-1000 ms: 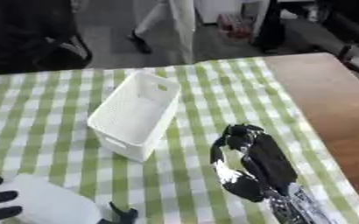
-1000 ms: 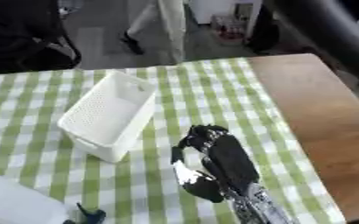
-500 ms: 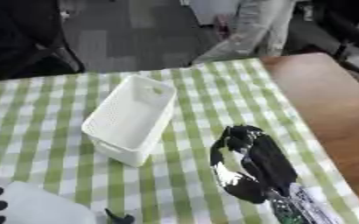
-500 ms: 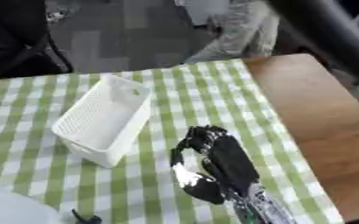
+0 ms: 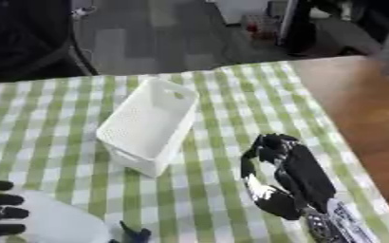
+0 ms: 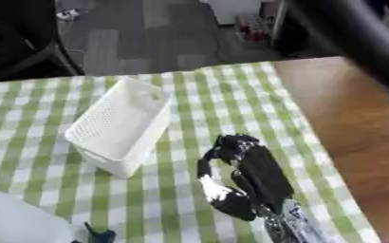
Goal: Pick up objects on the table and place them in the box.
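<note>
Left robot hand (image 5: 0,213) curled around white object (image 5: 52,223); right robot hand (image 5: 285,178) curled, empty.

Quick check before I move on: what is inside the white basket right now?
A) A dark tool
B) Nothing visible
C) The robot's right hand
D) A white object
B: the white basket shows only its bare perforated floor and walls, while the right hand is over the checked cloth beside it and the left hand holds a white object at the lower left corner.
</note>
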Controlling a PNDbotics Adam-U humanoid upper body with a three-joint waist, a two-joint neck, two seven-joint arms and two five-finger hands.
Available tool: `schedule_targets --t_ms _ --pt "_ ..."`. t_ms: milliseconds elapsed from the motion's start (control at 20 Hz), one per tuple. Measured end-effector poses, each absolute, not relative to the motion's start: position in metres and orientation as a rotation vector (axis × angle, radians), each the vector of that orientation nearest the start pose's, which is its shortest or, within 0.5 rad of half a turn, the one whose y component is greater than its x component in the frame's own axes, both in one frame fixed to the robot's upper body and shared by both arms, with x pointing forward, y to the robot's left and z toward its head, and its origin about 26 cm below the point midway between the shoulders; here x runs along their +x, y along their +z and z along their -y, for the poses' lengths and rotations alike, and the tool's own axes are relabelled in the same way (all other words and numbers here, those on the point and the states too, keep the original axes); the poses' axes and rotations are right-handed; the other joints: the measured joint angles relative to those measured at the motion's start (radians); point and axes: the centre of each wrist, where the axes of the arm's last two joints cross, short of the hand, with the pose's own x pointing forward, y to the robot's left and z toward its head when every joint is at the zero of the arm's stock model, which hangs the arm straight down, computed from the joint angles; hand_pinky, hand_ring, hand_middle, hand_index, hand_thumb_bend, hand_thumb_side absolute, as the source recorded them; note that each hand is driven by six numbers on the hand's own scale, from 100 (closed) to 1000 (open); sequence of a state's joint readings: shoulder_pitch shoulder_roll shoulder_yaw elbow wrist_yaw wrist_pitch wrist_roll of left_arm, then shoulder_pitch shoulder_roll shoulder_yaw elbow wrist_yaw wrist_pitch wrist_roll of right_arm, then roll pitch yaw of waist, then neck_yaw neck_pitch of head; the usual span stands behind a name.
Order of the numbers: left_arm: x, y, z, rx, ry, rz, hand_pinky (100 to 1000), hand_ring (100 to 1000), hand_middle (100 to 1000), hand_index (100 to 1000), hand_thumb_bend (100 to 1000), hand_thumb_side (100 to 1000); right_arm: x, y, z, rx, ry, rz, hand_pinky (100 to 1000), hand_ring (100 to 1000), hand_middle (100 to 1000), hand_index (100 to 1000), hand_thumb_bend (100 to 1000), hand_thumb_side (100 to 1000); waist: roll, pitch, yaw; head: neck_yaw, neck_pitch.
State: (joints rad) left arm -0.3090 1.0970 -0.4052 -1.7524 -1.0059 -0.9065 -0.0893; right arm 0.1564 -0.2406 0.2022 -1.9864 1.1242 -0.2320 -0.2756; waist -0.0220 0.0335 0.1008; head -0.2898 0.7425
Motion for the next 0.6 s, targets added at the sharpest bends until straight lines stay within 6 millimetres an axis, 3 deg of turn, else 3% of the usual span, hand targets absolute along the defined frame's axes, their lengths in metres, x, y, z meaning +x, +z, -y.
schedule_targets --t_ms 150,350,600 --pt "0.311 0.179 -0.349 -0.551 2.694 -1.449 952 924 854 946 249 1000 0.228 0.065 0.238 -1.05 1.021 2.045 509 390 455 557 100 1000 0.001 0.005 -0.005 -0.006 -0.006" --pt "0.314 0.179 -0.347 -0.549 2.703 -1.44 951 923 850 947 247 1000 0.23 0.067 0.24 -1.041 1.027 2.053 509 390 455 557 100 1000 0.002 0.006 -0.011 -0.045 -0.029" --pt "0.324 0.181 -0.344 -0.568 2.719 -1.422 951 923 850 950 250 1000 0.232 0.069 0.241 -1.03 1.028 2.07 509 390 455 557 100 1000 0.006 0.006 -0.018 -0.046 -0.035"
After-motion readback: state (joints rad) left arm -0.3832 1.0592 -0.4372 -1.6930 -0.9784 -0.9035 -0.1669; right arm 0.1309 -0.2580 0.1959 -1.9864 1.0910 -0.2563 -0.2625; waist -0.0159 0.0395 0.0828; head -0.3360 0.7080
